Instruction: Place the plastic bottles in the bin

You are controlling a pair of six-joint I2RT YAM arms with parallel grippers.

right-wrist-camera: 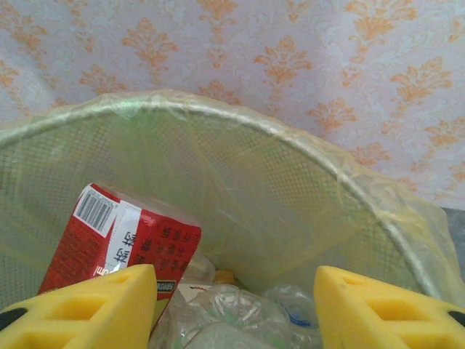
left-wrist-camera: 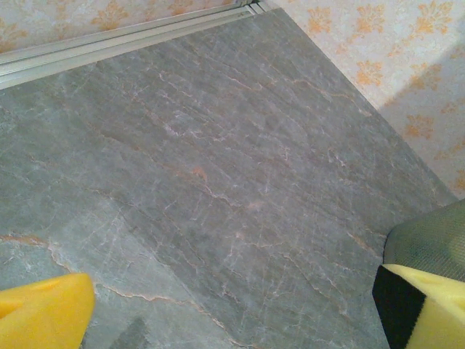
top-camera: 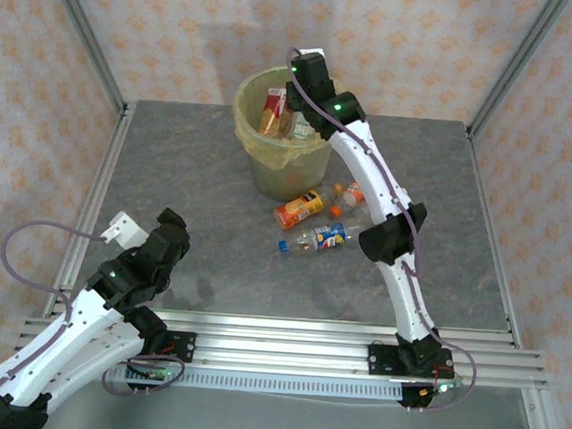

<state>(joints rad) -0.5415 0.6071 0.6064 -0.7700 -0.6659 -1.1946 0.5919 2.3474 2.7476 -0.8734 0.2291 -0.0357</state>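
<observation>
Your right claw (right-wrist-camera: 233,305) hangs empty, jaws apart, over the bin (top-camera: 269,169) (several already inside), so next reach down for the three plastic bottles (top-camera: 300,209) on the worktop (top-camera: 189,198) beside it; left claw (left-wrist-camera: 232,313) gapes wide.

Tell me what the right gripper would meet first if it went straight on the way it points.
Probably the clear bottles lying in the bin, just right of the red-labelled bottle; depth is unclear.

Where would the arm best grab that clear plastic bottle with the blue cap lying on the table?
The clear blue-capped plastic bottle is probably best gripped at its labelled middle, from straight above, across its narrow width: it lies on its side, long axis left-right.
</observation>
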